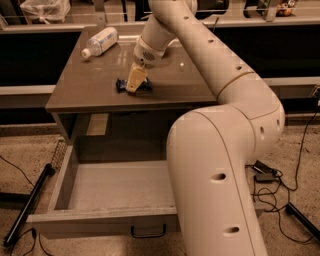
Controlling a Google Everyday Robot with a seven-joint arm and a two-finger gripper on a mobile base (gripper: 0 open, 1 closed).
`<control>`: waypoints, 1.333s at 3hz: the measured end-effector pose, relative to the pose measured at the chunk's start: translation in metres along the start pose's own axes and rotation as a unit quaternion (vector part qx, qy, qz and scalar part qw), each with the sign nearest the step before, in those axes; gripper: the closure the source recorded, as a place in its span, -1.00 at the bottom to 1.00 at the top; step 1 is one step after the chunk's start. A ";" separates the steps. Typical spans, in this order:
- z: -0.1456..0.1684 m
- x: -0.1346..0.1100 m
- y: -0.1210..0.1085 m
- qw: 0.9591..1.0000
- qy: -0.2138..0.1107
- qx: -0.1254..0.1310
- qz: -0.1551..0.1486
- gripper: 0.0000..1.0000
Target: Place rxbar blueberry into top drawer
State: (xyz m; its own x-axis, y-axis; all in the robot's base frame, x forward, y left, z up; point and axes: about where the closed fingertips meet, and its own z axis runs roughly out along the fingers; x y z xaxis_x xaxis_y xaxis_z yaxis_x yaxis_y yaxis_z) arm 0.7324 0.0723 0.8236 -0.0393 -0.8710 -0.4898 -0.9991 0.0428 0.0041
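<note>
The rxbar blueberry [121, 85], a dark navy wrapper, lies flat on the grey-brown cabinet top [85, 92] near its front middle. My gripper [135, 81], with pale yellow tips, reaches down from the white arm and sits right on the bar, covering its middle. The bar's two ends stick out to either side. The top drawer [100, 216] below is pulled wide open. Its pale grey floor is bare, and a small dark handle [148, 231] is on its front. My arm's large lower link hides the drawer's right part.
A clear plastic bottle [100, 42] lies on its side at the cabinet top's back left. A plastic bag [42, 9] sits on the shelf behind. A black pole [27, 205] lies on the floor to the left. Cables [270, 185] are on the carpet to the right.
</note>
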 end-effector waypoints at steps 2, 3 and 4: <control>-0.131 -0.002 0.065 0.988 -0.099 0.116 -0.013 1.00; -0.182 -0.017 0.122 0.973 -0.158 0.167 -0.030 1.00; -0.162 0.050 0.186 0.976 -0.156 0.149 -0.018 1.00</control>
State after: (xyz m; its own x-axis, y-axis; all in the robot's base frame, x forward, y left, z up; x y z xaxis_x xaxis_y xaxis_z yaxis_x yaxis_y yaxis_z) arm 0.5415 -0.0427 0.9409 0.0492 -0.6848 -0.7271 -0.9482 0.1968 -0.2495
